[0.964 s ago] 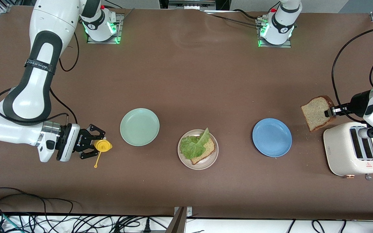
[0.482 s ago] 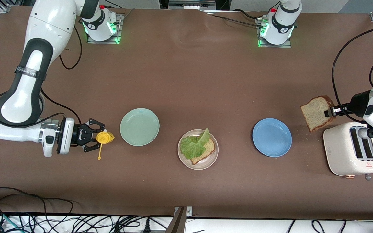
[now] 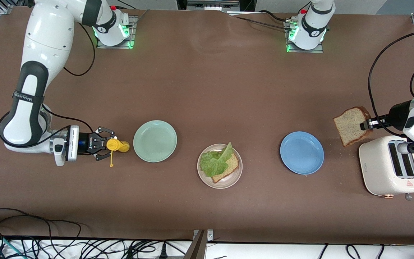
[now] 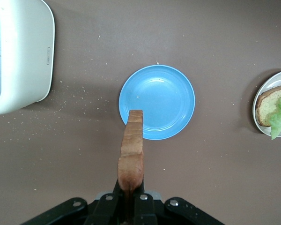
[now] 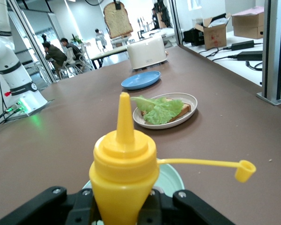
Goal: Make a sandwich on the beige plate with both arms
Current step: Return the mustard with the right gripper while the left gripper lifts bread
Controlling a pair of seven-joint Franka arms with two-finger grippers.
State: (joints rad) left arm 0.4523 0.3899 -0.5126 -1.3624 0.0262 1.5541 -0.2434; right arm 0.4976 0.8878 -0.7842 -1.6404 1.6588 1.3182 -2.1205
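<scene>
On the round beige plate with the raised rim (image 3: 201,174), nearest the front camera in the middle of the brown worktop (image 3: 228,90): one slice of brown wholegrain bread (image 3: 230,166) lying flat, a ruffled green lettuce leaf (image 3: 214,162) draped over most of it. No top slice yet, so a half-built sandwich.

A little farther back, a mint-green round plate (image 3: 155,140) toward the right arm's end and a blue round plate (image 3: 302,152) toward the left arm's end, both bare.

Right gripper (image 3: 108,145) just beside the mint-green plate, low over the worktop, fingers clamped on a yellow plastic squeeze bottle (image 5: 124,161), nozzle up, cap dangling on its strap. Probably setting the bottle down before the top slice: best to lower it to the worktop beside the mint-green plate, release gently.

Left gripper (image 3: 367,124) over the worktop just beside the white two-slot toaster (image 3: 390,165), fingers shut on the crust edge of a second brown bread slice (image 3: 351,126). Thin grip, seemingly, so carry slowly, level the slice, and release low and square over the lettuce.
</scene>
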